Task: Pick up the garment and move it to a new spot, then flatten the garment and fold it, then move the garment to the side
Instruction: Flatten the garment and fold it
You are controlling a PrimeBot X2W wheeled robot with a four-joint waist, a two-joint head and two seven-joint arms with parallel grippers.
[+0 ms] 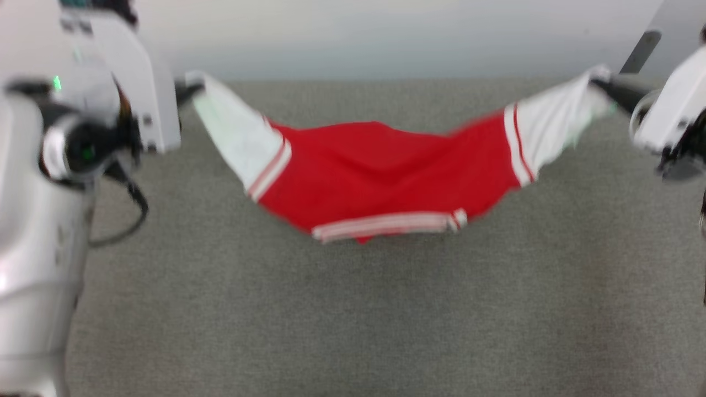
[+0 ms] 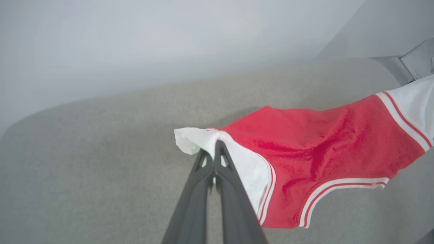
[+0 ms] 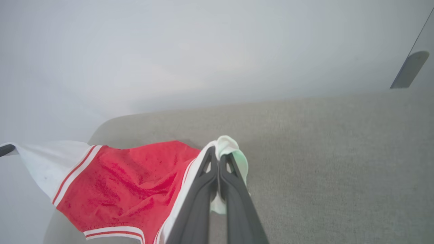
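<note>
Head view: garment [image 1: 380, 176] hangs between clamped fingers [image 1: 620, 88].

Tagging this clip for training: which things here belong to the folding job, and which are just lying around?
Job: garment, held at both white sleeves; left gripper; right gripper.
Lying about: grey surface; dark grey bar at the back.

Clamps the bunched white sleeve end of the shirt [image 3: 129, 183] in the right gripper [image 3: 218, 154], dark fingers pressed together. Sags leftward in a slack red belly, striped hem lowest, over the rounded corner of the grey worktop [image 3: 322, 152]. Ends in the far white sleeve, tip at the left gripper [image 3: 7, 149].
</note>
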